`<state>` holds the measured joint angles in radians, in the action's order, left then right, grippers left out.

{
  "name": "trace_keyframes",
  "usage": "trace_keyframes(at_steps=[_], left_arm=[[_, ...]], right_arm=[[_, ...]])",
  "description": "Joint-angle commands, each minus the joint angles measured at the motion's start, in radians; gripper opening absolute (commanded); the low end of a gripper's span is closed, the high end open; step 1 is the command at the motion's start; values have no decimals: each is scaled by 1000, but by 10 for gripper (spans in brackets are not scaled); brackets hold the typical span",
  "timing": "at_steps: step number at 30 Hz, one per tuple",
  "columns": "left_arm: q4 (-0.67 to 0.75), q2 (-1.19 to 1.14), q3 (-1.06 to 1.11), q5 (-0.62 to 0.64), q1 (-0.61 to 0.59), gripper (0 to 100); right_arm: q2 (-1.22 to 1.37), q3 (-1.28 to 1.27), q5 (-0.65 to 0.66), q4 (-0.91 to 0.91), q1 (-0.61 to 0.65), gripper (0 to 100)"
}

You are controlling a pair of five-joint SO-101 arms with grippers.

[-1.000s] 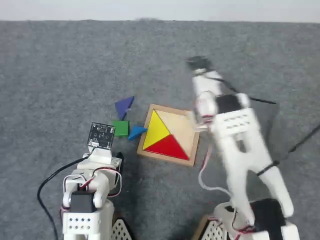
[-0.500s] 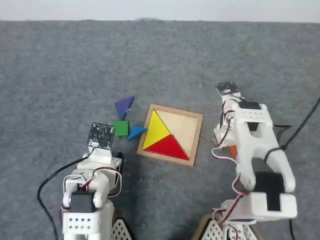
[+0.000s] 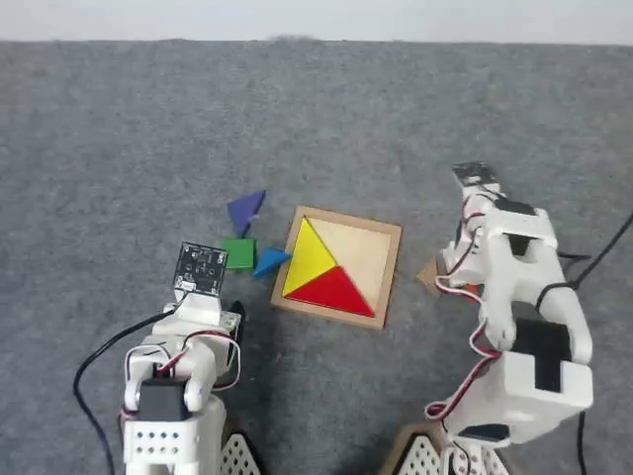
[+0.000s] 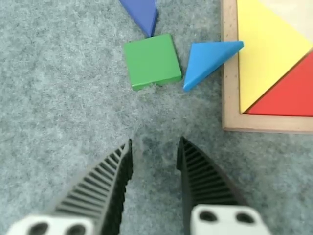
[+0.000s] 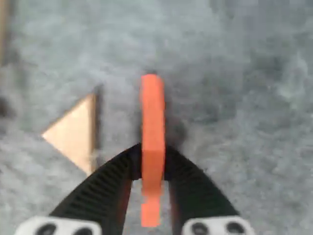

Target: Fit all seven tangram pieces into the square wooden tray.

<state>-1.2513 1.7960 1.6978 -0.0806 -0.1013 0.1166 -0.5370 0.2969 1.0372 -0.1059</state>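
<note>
Right gripper has pulled back to right of tray, jaws clamped on orange piece held edgewise: pick made, placing pending; left gripper unmoved, jaws apart.

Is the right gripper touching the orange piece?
Touching. In the right wrist view the right gripper is shut on the orange piece, with both fingers pressing against its flat sides.
</note>
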Motion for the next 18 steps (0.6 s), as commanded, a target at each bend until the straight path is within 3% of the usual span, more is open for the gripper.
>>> trace_keyframes(at_steps=[1, 6, 10, 14, 18], left_arm=[[-5, 17, -16, -3, -2, 148], [-5, 17, -16, -3, -2, 148], [-5, 17, -16, -3, -2, 148], [-5, 17, -16, -3, -2, 148], [-5, 17, -16, -3, -2, 148]], right_arm=[[-4, 75, 15, 50, -7, 10], [-24, 270, 15, 242, 76, 8], [-79, 407, 3, 343, 252, 8], [-45, 479, -25, 302, 472, 8], [117, 606, -18, 288, 590, 8]])
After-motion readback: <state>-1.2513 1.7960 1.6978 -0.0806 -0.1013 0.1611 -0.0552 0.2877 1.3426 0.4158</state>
